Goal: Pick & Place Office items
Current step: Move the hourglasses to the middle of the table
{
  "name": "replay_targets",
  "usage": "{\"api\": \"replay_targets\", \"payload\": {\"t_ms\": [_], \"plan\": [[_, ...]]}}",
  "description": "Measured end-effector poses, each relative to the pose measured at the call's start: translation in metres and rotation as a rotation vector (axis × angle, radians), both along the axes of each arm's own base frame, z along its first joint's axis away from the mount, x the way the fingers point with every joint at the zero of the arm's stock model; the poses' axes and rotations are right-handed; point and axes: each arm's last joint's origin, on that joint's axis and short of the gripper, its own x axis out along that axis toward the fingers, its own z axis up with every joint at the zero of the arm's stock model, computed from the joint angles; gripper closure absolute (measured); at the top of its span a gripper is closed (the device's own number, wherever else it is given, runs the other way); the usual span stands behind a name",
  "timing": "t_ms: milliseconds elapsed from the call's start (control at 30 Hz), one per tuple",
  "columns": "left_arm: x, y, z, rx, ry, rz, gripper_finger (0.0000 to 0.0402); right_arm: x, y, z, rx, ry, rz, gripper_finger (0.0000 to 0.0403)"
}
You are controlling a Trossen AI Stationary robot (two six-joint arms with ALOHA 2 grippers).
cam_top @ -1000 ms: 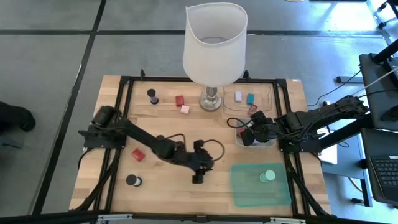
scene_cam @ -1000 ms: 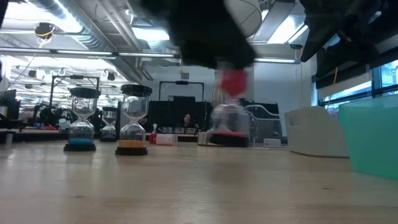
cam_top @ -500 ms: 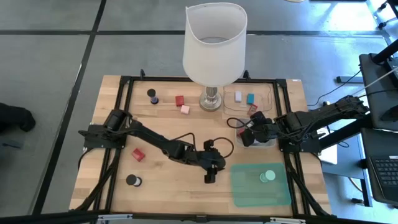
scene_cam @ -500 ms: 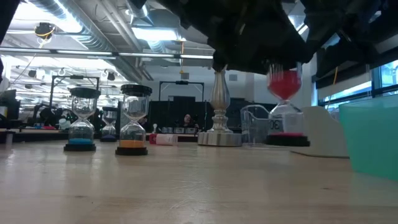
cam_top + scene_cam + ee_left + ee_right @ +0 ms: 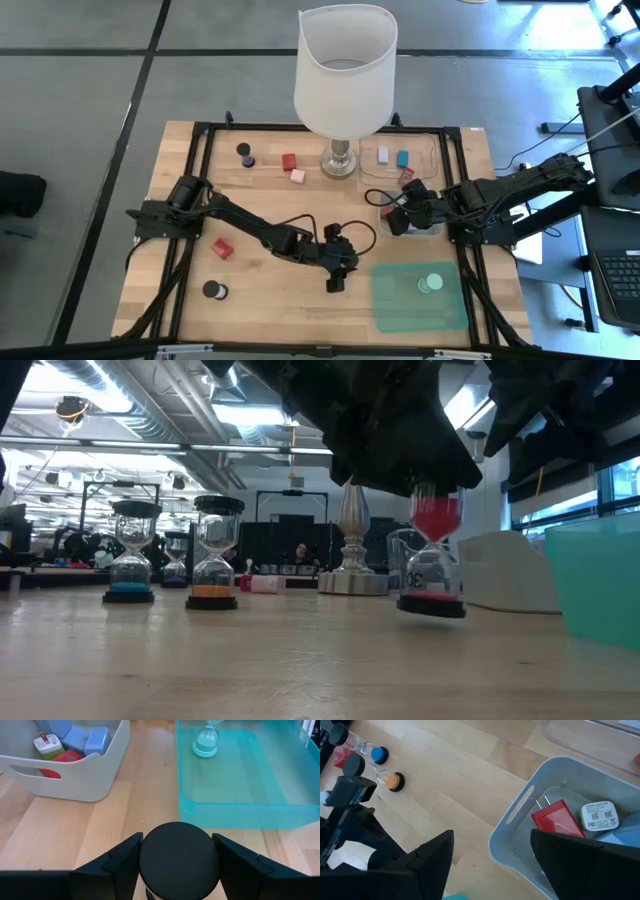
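While my left hand (image 5: 335, 284) is clamped on a red-sand hourglass (image 5: 434, 565) by its black cap, the glass hangs just off the bench (image 5: 270, 305), tilted slightly, near the teal tray (image 5: 420, 300) where a mint-green hourglass (image 5: 431, 283) stands. My right hand (image 5: 397, 222) hovers with fingers apart above the grey bin (image 5: 520, 842) holding a red plug (image 5: 555, 819) and a white charger (image 5: 598, 815). Blue-sand (image 5: 131, 552) and orange-sand (image 5: 212, 553) hourglasses stand upright farther across the bench.
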Motion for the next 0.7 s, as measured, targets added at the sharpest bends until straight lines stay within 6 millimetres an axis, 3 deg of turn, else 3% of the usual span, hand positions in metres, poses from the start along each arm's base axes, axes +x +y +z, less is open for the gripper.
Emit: {"api": "replay_targets", "payload": {"t_ms": [367, 700], "plan": [[0.003, -0.001, -0.005, -0.035, -0.011, 0.013, 0.0175, 0.000, 0.000, 0.000, 0.001, -0.003, 0.000, 0.0136], [0.001, 0.000, 0.005, -0.048, -0.036, 0.022, 0.0103, 0.000, 0.000, 0.000, 0.001, -0.004, 0.000, 0.0136]]}}
